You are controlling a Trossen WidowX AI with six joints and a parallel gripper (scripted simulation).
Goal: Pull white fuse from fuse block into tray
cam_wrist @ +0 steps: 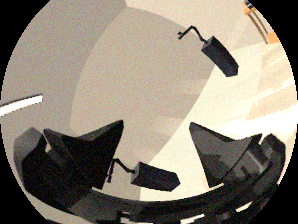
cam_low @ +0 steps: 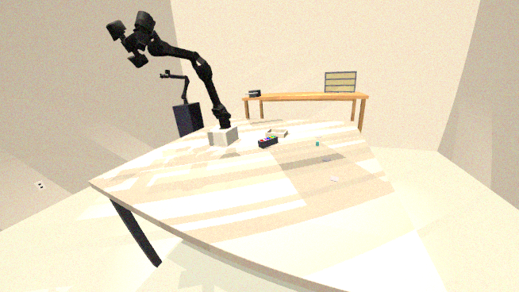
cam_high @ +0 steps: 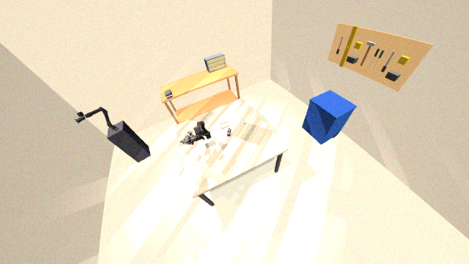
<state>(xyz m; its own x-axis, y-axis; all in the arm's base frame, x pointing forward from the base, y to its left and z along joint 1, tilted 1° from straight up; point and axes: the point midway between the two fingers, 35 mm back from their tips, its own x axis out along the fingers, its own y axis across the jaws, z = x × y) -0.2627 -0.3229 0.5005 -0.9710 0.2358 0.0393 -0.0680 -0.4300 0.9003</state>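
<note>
White fuse could not be picked out by itself at this range; it sat among the coloured fuses in the dark fuse block [cam_low: 267,141], which stood on the table [cam_low: 238,206] toward its far edge, just right of the arm's pale base [cam_low: 222,136]. The tray [cam_low: 277,132], a shallow light box, lay just behind the block, nearer the far edge, close beside it but apart from it.

The tool [cam_low: 128,44] was raised high above and beyond the table's left side, pointed away from the work toward the wall. Its fingers stood spread wide with nothing between them; the wrist view showed only wall and a distant dark cabinet in the gap.

From the tool, the fuse block lay far down and to the right, past the arm's own base. The block's long axis ran roughly along the table's far edge, with the fuses in a row along it. I judged the whole task yet to be done: the arm would need to swing round and descend vertically over one fuse, with neighbours tight on either side leaving little margin.
</note>
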